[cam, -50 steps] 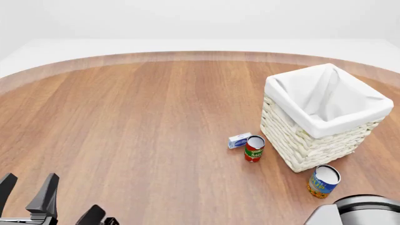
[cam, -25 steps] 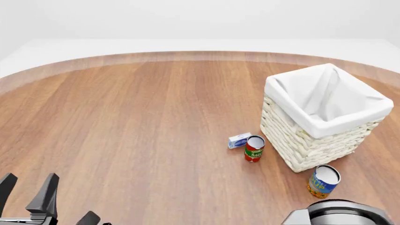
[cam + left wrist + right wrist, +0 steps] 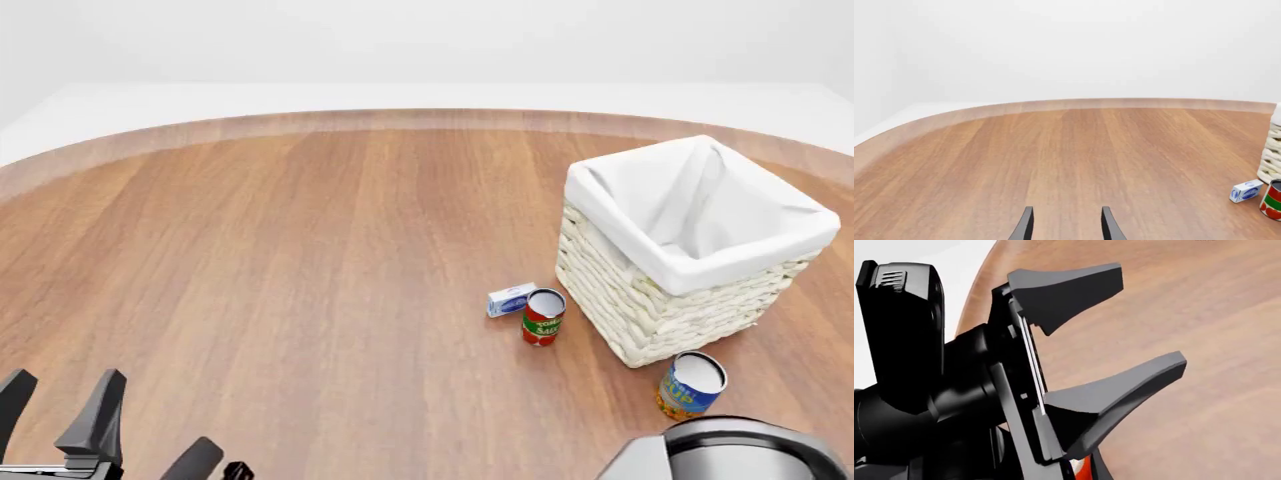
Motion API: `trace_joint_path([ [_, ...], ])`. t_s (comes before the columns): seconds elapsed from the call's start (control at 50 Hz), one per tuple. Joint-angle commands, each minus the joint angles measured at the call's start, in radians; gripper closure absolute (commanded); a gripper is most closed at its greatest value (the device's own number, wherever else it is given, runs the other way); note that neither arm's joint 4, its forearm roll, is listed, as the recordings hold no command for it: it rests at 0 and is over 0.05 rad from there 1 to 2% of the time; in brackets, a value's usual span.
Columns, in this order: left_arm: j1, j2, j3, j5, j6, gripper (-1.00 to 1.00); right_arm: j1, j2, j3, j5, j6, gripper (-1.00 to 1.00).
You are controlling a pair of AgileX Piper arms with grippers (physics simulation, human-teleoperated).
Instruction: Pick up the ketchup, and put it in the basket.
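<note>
White walls stood behind the round wooden tabletop [image 3: 294,260], where the basket [image 3: 690,250] sat empty on the right side, its cloth lining folded over the rim. Over the last second nothing on the wood had shifted; only the grey bulk of my right arm at the bottom edge of the front view had slid leftward and risen a little. I judged that to be repositioning, with no grasp yet made.

I could not find the ketchup in the front view. A sliver of red-orange [image 3: 1083,466] showed low in the right wrist view behind the black hardware, possibly the bottle, but too little to be sure.

My left pincer [image 3: 1066,227] had its fingers apart, holding nothing. The right wrist view showed a pincer [image 3: 1151,320] spread open and empty.

Writing: the red-and-green can [image 3: 542,317] carried yellow lettering too small to read, and the small blue-and-white box [image 3: 510,299] and blue-and-yellow can [image 3: 690,387] were equally illegible.
</note>
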Motion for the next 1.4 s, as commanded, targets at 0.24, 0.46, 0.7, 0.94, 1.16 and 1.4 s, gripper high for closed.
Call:
trace_joint_path([
  [0.24,0.000,0.000,0.000,0.000,0.000,-1.00,-0.040,-0.073,0.081,-0.040,0.011,1.00],
  [0.46,0.000,0.000,0.000,0.000,0.000,-1.00,-0.088,-0.101,0.136,-0.073,0.023,1.00],
  [0.7,0.000,0.000,0.000,0.000,0.000,-1.00,-0.185,-0.201,0.252,-0.135,0.036,1.00],
  [0.94,0.000,0.000,0.000,0.000,0.000,-1.00,-0.323,-0.404,0.388,-0.173,0.067,1.00],
  [1.16,0.000,0.000,0.000,0.000,0.000,-1.00,-0.395,-0.627,0.507,-0.159,0.057,1.00],
  [1.4,0.000,0.000,0.000,0.000,0.000,-1.00,-0.422,-0.896,0.613,-0.101,0.012,1.00],
])
